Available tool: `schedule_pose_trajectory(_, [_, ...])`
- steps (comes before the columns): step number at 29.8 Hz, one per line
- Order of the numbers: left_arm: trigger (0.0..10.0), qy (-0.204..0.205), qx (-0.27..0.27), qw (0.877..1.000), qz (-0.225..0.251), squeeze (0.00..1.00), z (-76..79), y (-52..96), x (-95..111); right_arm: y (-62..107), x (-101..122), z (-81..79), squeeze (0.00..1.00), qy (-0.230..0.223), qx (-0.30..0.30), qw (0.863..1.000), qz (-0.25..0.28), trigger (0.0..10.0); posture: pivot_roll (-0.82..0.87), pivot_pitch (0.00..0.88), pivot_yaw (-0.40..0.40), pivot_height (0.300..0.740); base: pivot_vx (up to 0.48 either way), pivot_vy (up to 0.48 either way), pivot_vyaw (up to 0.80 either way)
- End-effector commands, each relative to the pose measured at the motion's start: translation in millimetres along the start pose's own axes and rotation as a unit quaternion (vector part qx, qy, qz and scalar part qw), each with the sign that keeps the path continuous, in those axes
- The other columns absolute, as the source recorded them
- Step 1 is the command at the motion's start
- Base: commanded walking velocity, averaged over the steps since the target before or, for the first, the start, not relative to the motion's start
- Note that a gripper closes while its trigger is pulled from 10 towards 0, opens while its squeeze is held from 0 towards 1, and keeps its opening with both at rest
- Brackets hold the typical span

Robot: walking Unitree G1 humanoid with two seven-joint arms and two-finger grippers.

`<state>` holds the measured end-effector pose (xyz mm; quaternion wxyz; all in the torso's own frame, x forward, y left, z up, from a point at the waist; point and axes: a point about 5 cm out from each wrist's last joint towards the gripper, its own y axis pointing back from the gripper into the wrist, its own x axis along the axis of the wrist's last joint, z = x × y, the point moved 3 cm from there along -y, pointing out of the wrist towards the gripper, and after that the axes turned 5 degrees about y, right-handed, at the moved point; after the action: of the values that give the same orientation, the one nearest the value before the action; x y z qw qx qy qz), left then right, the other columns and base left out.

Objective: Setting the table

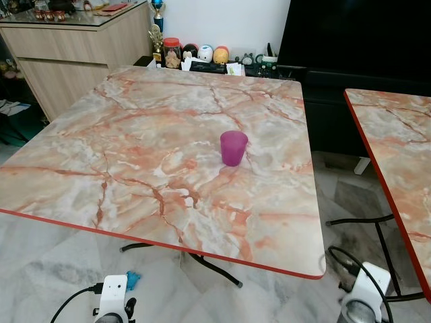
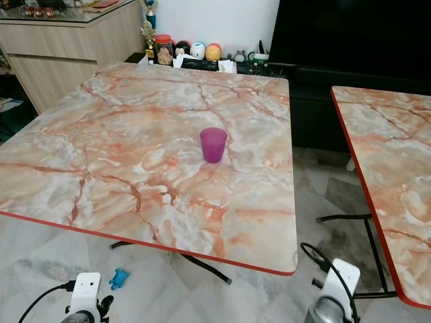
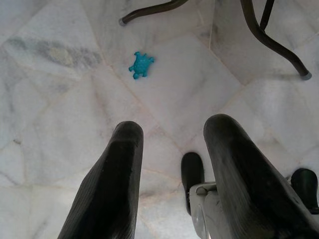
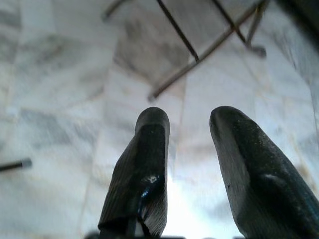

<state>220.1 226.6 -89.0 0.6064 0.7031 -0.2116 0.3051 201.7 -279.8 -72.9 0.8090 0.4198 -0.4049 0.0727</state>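
One purple cup [image 1: 234,147] stands on the marble table [image 1: 135,168]; nothing else is set. Left gripper [image 3: 172,144] and right gripper [image 4: 188,129] hang apart-fingered, empty, over the floor.

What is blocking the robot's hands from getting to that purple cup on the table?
Nothing on the tabletop: the purple cup stands alone on the marble-patterned table. But both hands hang open below the table's near edge, the left hand and right hand pointing at the floor, so that edge lies between them and the cup.
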Motion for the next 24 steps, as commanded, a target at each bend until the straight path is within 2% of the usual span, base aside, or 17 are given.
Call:
schedule_pose_trajectory(1, [10.0,0.002,0.004,1.000,-0.007,0.00,-1.8,0.8,-4,0.9,-14,1.7,0.00,-0.002,0.000,1.000,-0.031,10.0,0.03,0.000,-0.027,0.740,0.000,0.000,0.00])
schedule_pose_trajectory(2, [10.0,0.002,0.004,1.000,-0.007,0.00,-1.9,0.8,-4,1.5,-18,2.0,0.00,0.001,0.000,0.999,-0.038,10.0,0.03,0.000,-0.027,0.740,0.000,0.000,0.00])
schedule_pose_trajectory(4, [10.0,0.002,0.003,1.000,-0.007,0.00,-1.5,0.8,-4,5.3,-40,6.7,0.00,0.009,-0.005,0.997,-0.076,10.0,0.03,0.000,-0.028,0.740,0.000,0.000,0.00])
schedule_pose_trajectory(5, [10.0,0.002,0.003,1.000,-0.007,0.00,-1.5,0.8,-4,5.3,-40,6.7,0.00,0.009,-0.005,0.997,-0.076,10.0,0.03,0.000,-0.028,0.740,0.000,0.000,0.00])
schedule_pose_trajectory(6, [10.0,0.002,0.003,1.000,-0.008,0.00,-1.1,0.8,-4,8.4,-53,6.8,0.00,0.028,0.004,0.995,-0.095,10.0,0.03,0.000,-0.028,0.740,0.000,0.000,0.00])
schedule_pose_trajectory(11, [10.0,0.002,0.002,1.000,-0.009,0.00,-0.2,0.9,-5,13.5,-70,5.5,0.00,0.051,0.023,0.991,-0.123,10.0,0.03,0.000,-0.027,0.740,0.000,0.000,0.00])
schedule_pose_trajectory(12, [10.0,0.001,0.001,1.000,-0.010,0.00,-0.1,1.0,-6,17.9,-79,-1.0,0.00,0.075,0.059,0.986,-0.136,10.0,0.02,0.000,-0.027,0.740,0.000,0.000,0.00])
schedule_pose_trajectory(13, [10.0,0.001,0.001,1.000,-0.010,0.00,-0.1,1.0,-6,17.9,-79,-1.0,0.00,0.075,0.059,0.986,-0.136,10.0,0.02,0.000,-0.027,0.740,0.000,0.000,0.00])
schedule_pose_trajectory(15, [10.0,0.001,0.001,1.000,-0.012,0.00,-0.1,1.1,-7,24.7,-92,-8.7,0.00,0.104,0.104,0.977,-0.152,10.0,0.03,0.000,-0.029,0.740,0.000,0.000,0.00])
schedule_pose_trajectory(20, [10.0,0.001,0.003,1.000,-0.014,0.00,-1.3,1.4,-8,28.3,-87,-24.1,0.00,0.129,0.174,0.969,-0.115,10.0,0.03,0.000,-0.027,0.740,0.000,0.000,0.00])
schedule_pose_trajectory(22, [10.0,0.000,0.002,1.000,-0.015,0.00,-1.3,1.5,-8,31.2,-81,-35.8,0.00,0.197,0.209,0.955,-0.073,10.0,0.02,0.000,-0.023,0.740,0.000,0.000,0.00])
schedule_pose_trajectory(24, [10.0,0.002,0.001,1.000,-0.016,0.00,-0.9,1.5,-9,35.0,-81,-43.5,0.00,0.230,0.239,0.942,-0.059,10.0,0.02,0.000,-0.023,0.740,0.000,0.000,0.00])
